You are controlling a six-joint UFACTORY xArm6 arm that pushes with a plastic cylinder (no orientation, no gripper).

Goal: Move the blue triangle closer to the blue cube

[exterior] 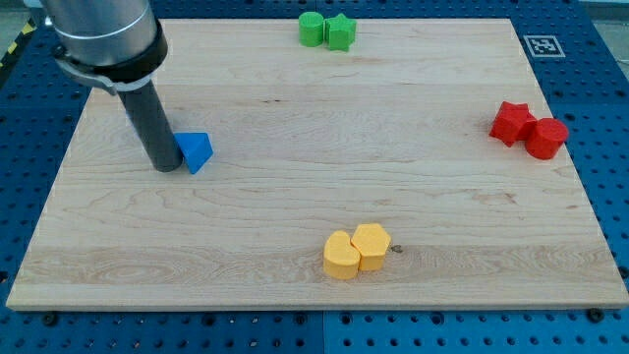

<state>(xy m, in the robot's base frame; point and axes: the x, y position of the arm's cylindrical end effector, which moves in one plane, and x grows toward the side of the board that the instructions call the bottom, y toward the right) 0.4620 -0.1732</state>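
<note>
Blue triangle (197, 150) | touching my tip (168, 167) | wooden board (295, 147) | no gripper seen

Bright, even lighting; sharp focus, soft shadows.

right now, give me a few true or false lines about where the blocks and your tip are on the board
1. My tip is right beside the blue triangle, on its left in the view. True.
2. The two green blocks sit at the view's bottom edge. False: they sit at the view's top edge of the wooden board.
3. The two yellow blocks touch each other near the view's bottom. True.
4. The red blocks are next to the blue triangle. False: they are far off at the view's right.
5. A blue cube is in view. False: the triangle is the only blue block showing.
</note>
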